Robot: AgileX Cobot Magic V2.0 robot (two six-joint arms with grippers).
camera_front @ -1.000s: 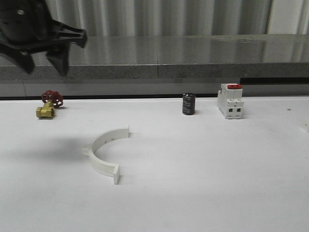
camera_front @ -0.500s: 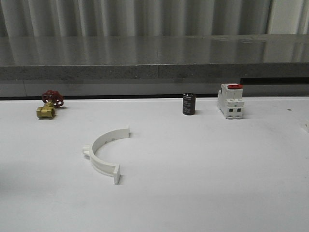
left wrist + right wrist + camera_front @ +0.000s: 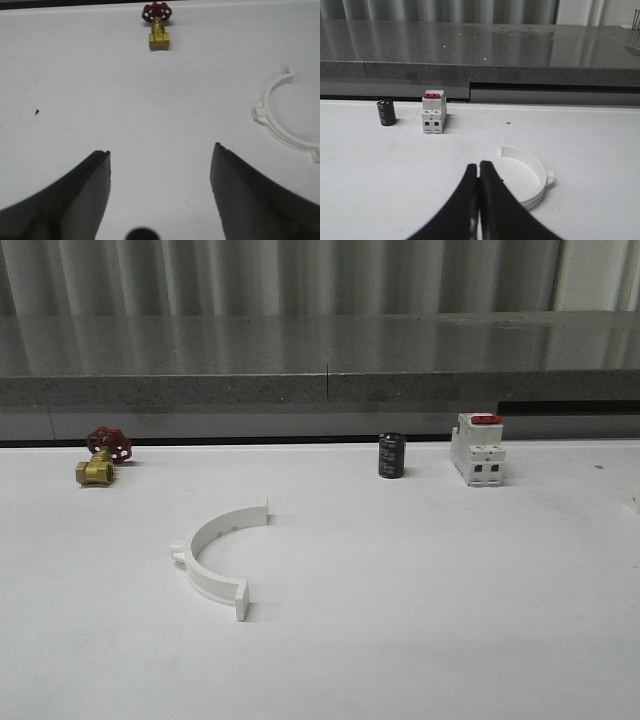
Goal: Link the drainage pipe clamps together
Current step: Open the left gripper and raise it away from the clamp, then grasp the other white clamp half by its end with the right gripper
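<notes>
- One drainage pipe clamp half (image 3: 213, 555) lies flat on the white table (image 3: 420, 590), left of centre in the front view, its open side facing right and a small outer tab on its left curve.
- The left wrist view shows that half (image 3: 280, 117) too; its near end flange runs to the picture's edge and is partly cut off.
- A second clamp half (image 3: 530, 177) lies on the table in the right wrist view, just beyond the right gripper (image 3: 479, 172); part of its near end is hidden behind the dark fingers.
- At the front view's right edge a small white bit (image 3: 634, 500) is cut off; what it is cannot be told.
- The two halves lie well apart, not joined.
- The right gripper's fingers are pressed together with nothing between them.
- The left gripper (image 3: 160, 160) is spread wide over bare table, holding nothing; its finger bases run out of the picture.
- A brass valve (image 3: 100, 457) with a red handwheel stands at the back left.
- A black cylinder (image 3: 391, 455) and a white breaker (image 3: 477, 449) with a red top stand at the back right, near each other.
</notes>
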